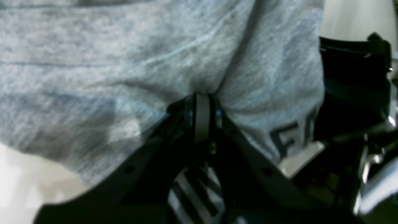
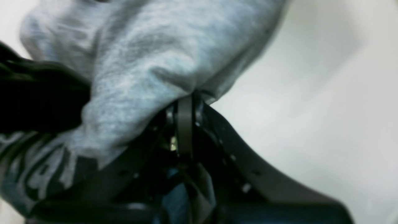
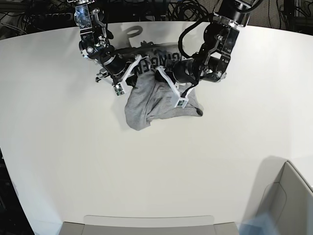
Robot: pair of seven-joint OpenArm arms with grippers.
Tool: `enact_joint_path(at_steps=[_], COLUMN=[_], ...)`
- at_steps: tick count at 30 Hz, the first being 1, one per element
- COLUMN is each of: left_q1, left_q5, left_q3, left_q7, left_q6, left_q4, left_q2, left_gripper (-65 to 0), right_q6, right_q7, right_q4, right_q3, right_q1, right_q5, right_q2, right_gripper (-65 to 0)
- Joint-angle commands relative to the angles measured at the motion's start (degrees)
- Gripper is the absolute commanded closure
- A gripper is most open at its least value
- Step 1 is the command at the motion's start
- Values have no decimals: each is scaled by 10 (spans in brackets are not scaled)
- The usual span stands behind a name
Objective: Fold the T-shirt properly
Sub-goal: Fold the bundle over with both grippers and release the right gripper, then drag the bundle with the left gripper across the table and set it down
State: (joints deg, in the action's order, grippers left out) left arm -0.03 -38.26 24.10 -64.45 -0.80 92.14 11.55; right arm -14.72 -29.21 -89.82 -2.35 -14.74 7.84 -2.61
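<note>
The heather-grey T-shirt (image 3: 154,100) hangs bunched between both arms at the back middle of the white table (image 3: 73,147). Its lower part droops onto the tabletop. Dark navy lettering (image 3: 159,59) shows on the stretch between the arms. My left gripper (image 1: 202,95) is shut on a pinch of grey cloth, with navy letters (image 1: 289,138) just to its right. In the base view this left gripper (image 3: 165,78) is on the right side of the shirt. My right gripper (image 2: 186,95) is shut on another fold, and in the base view the right gripper (image 3: 134,72) stands at the shirt's left.
A grey bin (image 3: 293,196) stands at the front right corner. A grey tray edge (image 3: 146,223) runs along the front. Cables (image 3: 161,7) lie behind the table's far edge. The two arms are close together; the right arm's dark body (image 1: 354,87) fills the left wrist view's right side.
</note>
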Motion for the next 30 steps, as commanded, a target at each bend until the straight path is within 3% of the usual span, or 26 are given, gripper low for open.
enact_joint_path(at_steps=[1,6,11,19,24,30], left_q1=[-4,-30,-32,-36,-29,5], left_q5=[29,29,26,26,25,26], left_q3=[-1,-21,-107,-126,-129,-124], left_q7=[-10,-14,-30,-44,-49,-45], left_q6=[-9,-9,-8,-8,-8,-6], left_q4=[1,0,2,70,105,118], left_q2=[13,42,52,48,26,-14], left_gripper=[-14,-14,-14,-12,-12,-12], right_q6=[-11,-7,-5,-4,-4,-19], right_q7=[-8,-8,-4,-7,-7,-7], right_q4=[0,26,25,-110,-175,-171], right_q3=[-14,-62,-76,12,95,213], right_q1=[7,27,32,-2,-39,-69], right_q5=[6,6,6,10,10,10], right_q2=[14,41,56,50,27,27], right_gripper=[0,0,0,0,0,0])
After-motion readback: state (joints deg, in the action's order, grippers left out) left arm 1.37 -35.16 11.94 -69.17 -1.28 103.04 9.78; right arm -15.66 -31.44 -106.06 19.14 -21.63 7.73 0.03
